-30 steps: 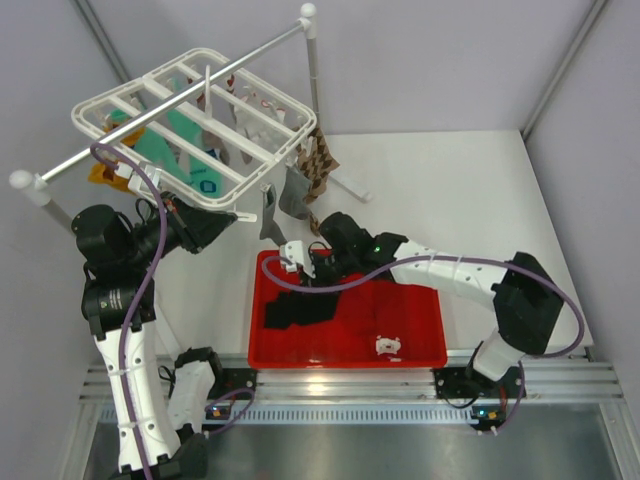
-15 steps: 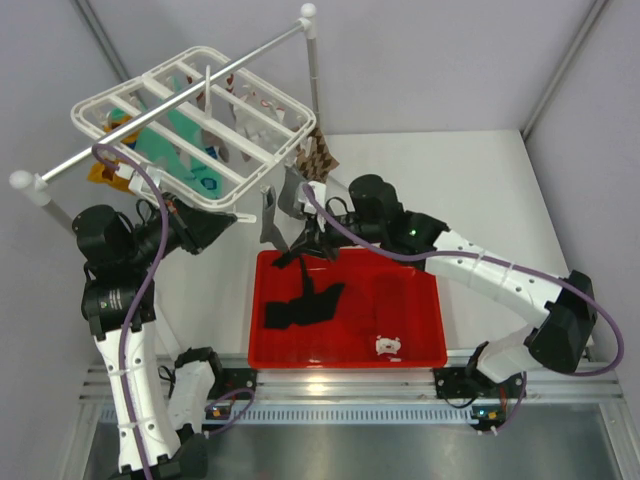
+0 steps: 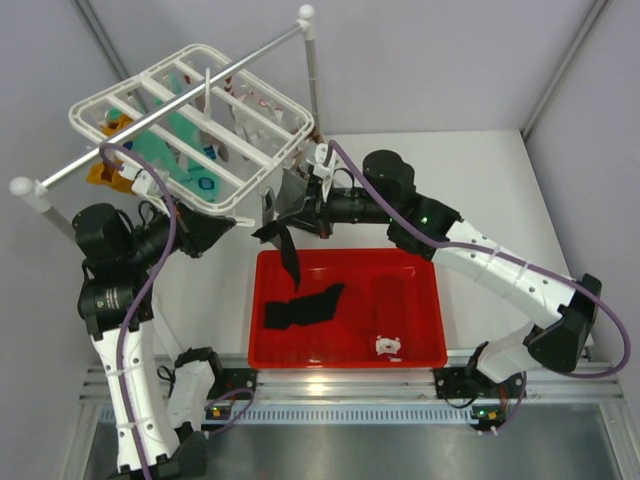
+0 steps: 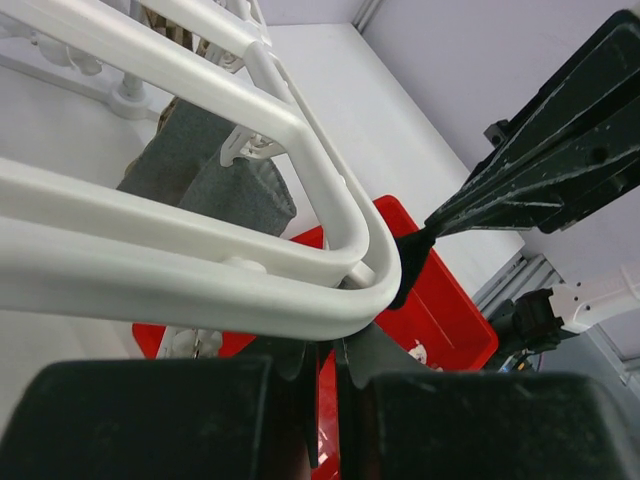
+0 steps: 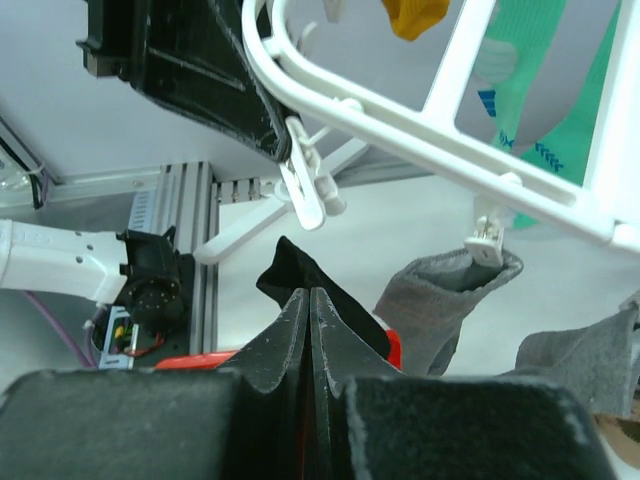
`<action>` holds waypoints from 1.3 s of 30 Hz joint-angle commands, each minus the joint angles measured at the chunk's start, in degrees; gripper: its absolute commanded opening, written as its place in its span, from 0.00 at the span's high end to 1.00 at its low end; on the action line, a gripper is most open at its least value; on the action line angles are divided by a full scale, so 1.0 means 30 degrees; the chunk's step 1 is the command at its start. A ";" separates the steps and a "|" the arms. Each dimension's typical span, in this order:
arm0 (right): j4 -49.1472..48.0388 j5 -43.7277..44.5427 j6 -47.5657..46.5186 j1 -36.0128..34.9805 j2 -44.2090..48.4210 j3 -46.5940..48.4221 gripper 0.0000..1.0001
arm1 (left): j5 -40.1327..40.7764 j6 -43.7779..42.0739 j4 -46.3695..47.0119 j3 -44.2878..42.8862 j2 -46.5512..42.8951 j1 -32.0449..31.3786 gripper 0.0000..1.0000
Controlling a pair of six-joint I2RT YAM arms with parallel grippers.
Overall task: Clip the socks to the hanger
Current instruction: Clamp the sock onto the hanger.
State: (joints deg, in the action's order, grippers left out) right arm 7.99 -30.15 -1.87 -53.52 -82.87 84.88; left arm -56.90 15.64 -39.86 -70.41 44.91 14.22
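Top external view is showing your right gripper [image 3: 283,226] pinching the black sock [image 3: 290,262], dangling it above the red tray [image 3: 400,300]; your left gripper [image 3: 228,222] is sitting closed at the hanger's [image 4: 180,280] near-right corner.

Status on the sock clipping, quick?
Left gripper shut on hanger corner. Right gripper shut on black sock, hanging under a free clip. Clipped grey sock close by.

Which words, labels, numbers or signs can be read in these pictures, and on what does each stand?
None can be read in any view.
White tag in the red tray: small marks, too small to read.
Teal sock on the hanger: blue pattern marks, too blurred to read as letters.
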 commanded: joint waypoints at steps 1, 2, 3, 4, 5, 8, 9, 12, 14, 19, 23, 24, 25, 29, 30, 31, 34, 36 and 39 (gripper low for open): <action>-0.0759 -0.0408 0.0477 -0.0266 -0.0208 0.1441 1.00 | -0.2037 -0.1168 -0.4613 -0.0054 0.0500 -0.0228 1.00; -0.0701 -0.0437 0.0447 -0.0267 -0.0383 0.1559 1.00 | -0.2183 -0.1605 -0.4702 -0.0171 0.0500 -0.0228 1.00; -0.0671 -0.0467 0.0389 -0.0325 -0.0442 0.1734 1.00 | -0.2300 -0.1783 -0.4848 -0.0230 0.0529 -0.0228 1.00; -0.0642 -0.0496 0.0331 -0.0325 -0.0559 0.1793 1.00 | -0.2446 -0.1930 -0.5023 -0.0288 0.0588 -0.0228 1.00; -0.0641 -0.0525 0.0156 -0.0354 -0.0618 0.1881 1.00 | -0.2680 -0.2048 -0.5083 -0.0289 0.0646 -0.0228 1.00; -0.0496 -0.0584 -0.0050 -0.0384 -0.0764 0.1853 1.00 | -0.3149 -0.2282 -0.5143 -0.0289 0.0559 -0.0198 1.00; -0.0495 -0.0613 -0.0167 -0.0413 -0.0794 0.1795 1.00 | -0.3354 -0.2312 -0.5171 -0.0289 0.0501 -0.0227 1.00; -0.0524 -0.0730 -0.0315 -0.0354 -0.0824 0.1560 1.00 | -0.3531 -0.2488 -0.5084 -0.0231 0.0383 -0.0228 1.00; -0.0525 -0.0760 -0.0314 -0.0384 -0.0853 0.1588 1.00 | -0.3474 -0.2721 -0.5288 -0.0230 0.0412 -0.0228 1.00; -0.0554 -0.0848 -0.0344 -0.0384 -0.0941 0.1735 1.00 | -0.3736 -0.2986 -0.5406 -0.0201 0.0558 -0.0228 1.00; -0.0467 -0.0877 -0.0578 -0.0384 -0.1029 0.1823 1.00 | -0.4029 -0.3336 -0.5610 -0.0318 0.0647 -0.0228 1.00; -0.0437 -0.0906 -0.0636 -0.0355 -0.1087 0.1852 1.00 | -0.4030 -0.3396 -0.5669 -0.0318 0.0676 -0.0228 1.00; -0.0436 -0.0877 -0.0666 -0.0383 -0.1116 0.1882 1.00 | -0.4030 -0.3425 -0.5757 -0.0318 0.0676 -0.0228 1.00; -0.0407 -0.0848 -0.0783 -0.0384 -0.1350 0.2028 1.00 | -0.3798 -0.3572 -0.5875 -0.0348 0.0705 -0.0228 1.00; -0.0407 -0.0848 -0.0841 -0.0384 -0.1380 0.2057 1.00 | -0.3621 -0.3572 -0.5904 -0.0406 0.0734 -0.0228 1.00; -0.0436 -0.0848 -0.0842 -0.0413 -0.1409 0.2087 1.00 | -0.3475 -0.3601 -0.5904 -0.0551 0.0764 -0.0228 1.00; -0.0553 -0.0731 -0.0842 -0.0354 -0.1526 0.2175 1.00 | -0.2976 -0.3137 -0.5613 -0.0728 0.0648 -0.0228 1.00; -0.0583 -0.0585 -0.0900 -0.0383 -0.1527 0.2263 1.00 | -0.2742 -0.2725 -0.4910 -0.0700 0.0414 -0.0198 1.00; -0.0787 -0.0234 -0.0901 -0.0179 -0.1585 0.2350 1.00 | -0.2566 -0.2312 -0.4498 -0.0670 0.0354 -0.0227 1.00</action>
State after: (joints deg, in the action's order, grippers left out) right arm 8.14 -31.33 -3.92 -54.15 -87.74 88.27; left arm -62.13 7.07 -48.23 -71.68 46.50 14.22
